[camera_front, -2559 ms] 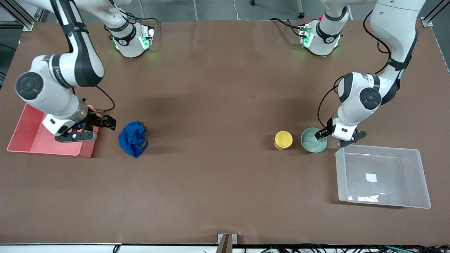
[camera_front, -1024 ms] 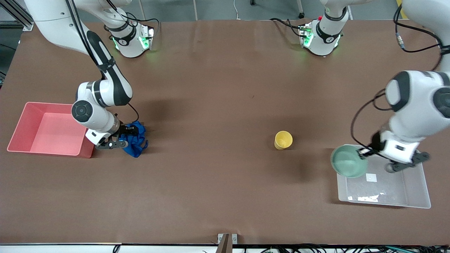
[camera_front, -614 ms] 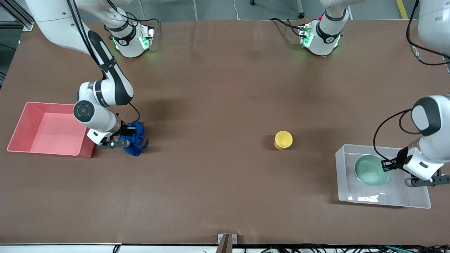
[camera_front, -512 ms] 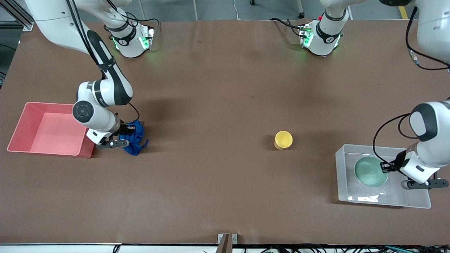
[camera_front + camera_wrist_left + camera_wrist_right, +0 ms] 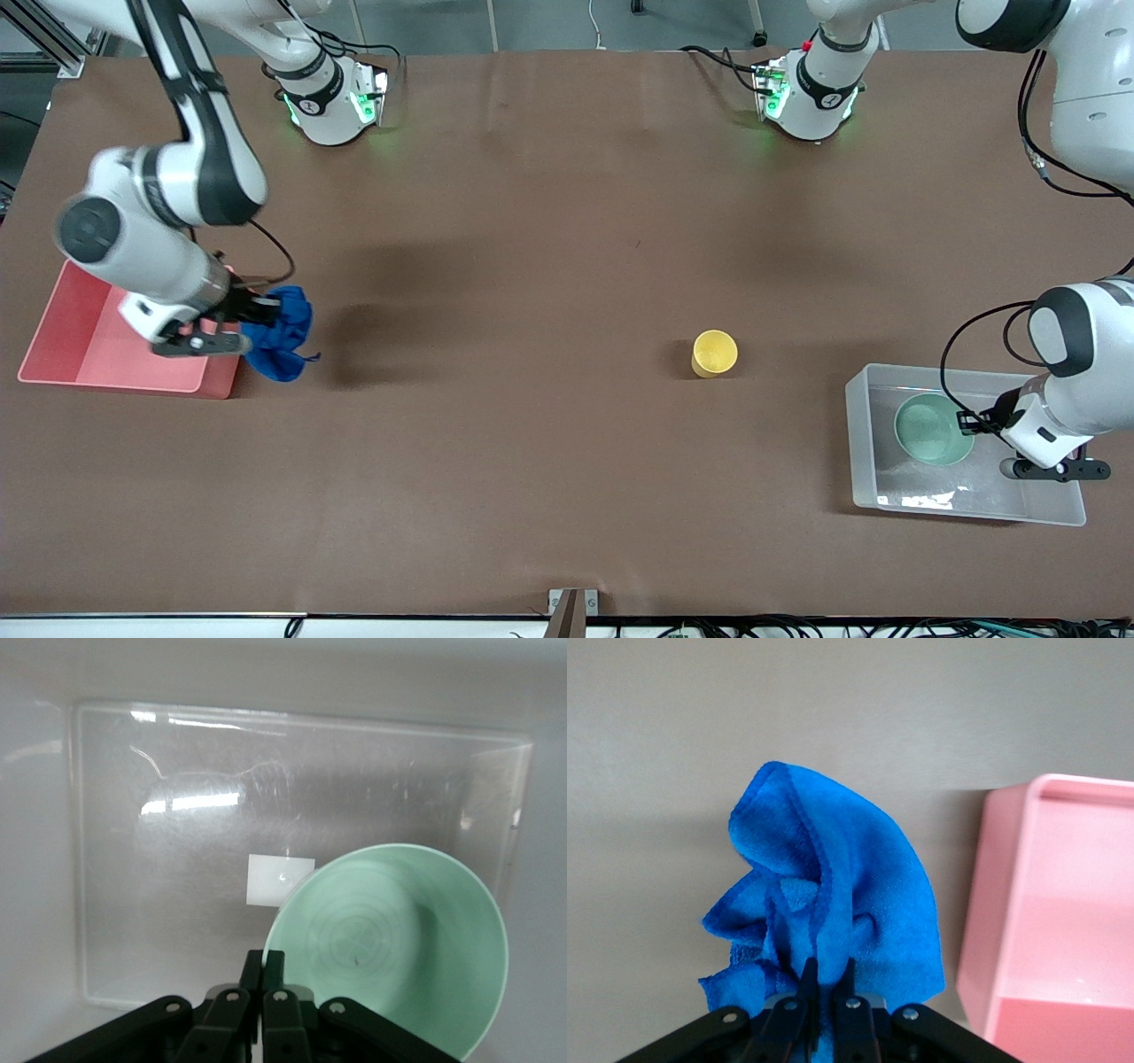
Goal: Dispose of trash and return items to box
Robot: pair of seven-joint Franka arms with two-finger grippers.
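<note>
The blue cloth lump (image 5: 280, 330) hangs from my right gripper (image 5: 257, 312), which is shut on it and holds it above the table, just beside the pink bin's wall. In the right wrist view the cloth (image 5: 824, 886) bunches around the right gripper (image 5: 826, 970). My left gripper (image 5: 974, 424) is shut on the rim of the mint-green bowl (image 5: 933, 430), above the floor of the translucent box (image 5: 966, 498). In the left wrist view the left gripper (image 5: 264, 958) pinches the bowl (image 5: 390, 939), which partly covers the white sticker (image 5: 276, 879). The yellow cup (image 5: 714, 353) stands upright on the table.
The pink bin (image 5: 89, 350) sits at the right arm's end of the table, its near corner showing in the right wrist view (image 5: 1063, 921). The translucent box sits at the left arm's end. The brown table (image 5: 532, 266) lies between them.
My right gripper has lifted the blue cloth off the table and carried it toward the pink bin. My left gripper has carried the bowl from the table over the box.
</note>
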